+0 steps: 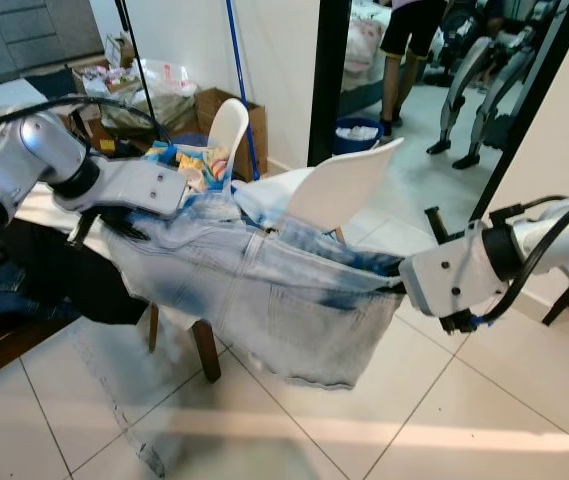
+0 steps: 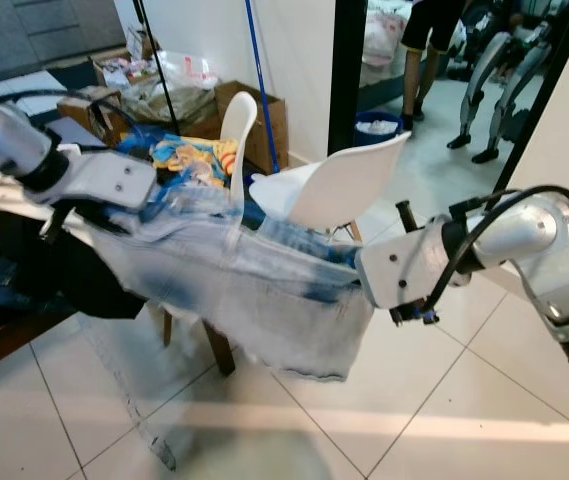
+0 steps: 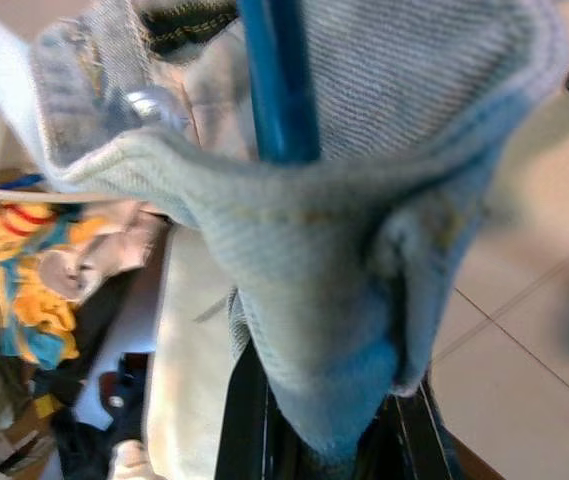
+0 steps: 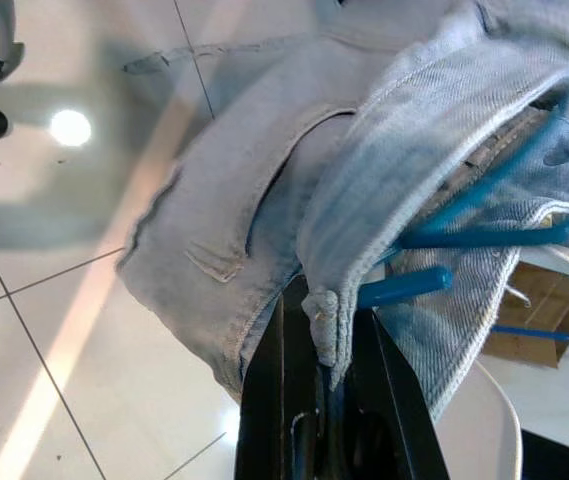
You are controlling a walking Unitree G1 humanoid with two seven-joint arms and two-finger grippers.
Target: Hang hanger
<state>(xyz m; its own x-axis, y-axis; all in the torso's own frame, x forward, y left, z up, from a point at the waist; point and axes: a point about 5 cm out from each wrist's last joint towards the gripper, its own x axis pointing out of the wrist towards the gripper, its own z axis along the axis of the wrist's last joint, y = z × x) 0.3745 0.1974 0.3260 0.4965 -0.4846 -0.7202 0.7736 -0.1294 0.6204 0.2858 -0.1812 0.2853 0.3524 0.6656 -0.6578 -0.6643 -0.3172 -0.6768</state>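
Note:
A pair of light blue jeans (image 1: 264, 290) hangs stretched between my two grippers above the tiled floor. My left gripper (image 3: 324, 450) is shut on a fold of the denim at one end of the waistband. My right gripper (image 4: 329, 400) is shut on the waistband hem at the other end (image 1: 399, 285). A blue plastic hanger (image 4: 464, 235) sits inside the waistband; its bar (image 3: 279, 80) crosses the denim close to my left fingers. The denim's lower edge hangs clear of the floor (image 1: 114, 400).
Two white chairs (image 1: 339, 185) (image 1: 226, 130) stand right behind the jeans, with wooden legs (image 1: 204, 350) below. Dark clothing (image 1: 54, 270) and a colourful cloth (image 1: 189, 160) lie to the left. A cardboard box (image 1: 254, 115), a person (image 1: 409, 40) and another robot (image 1: 479, 70) are farther back.

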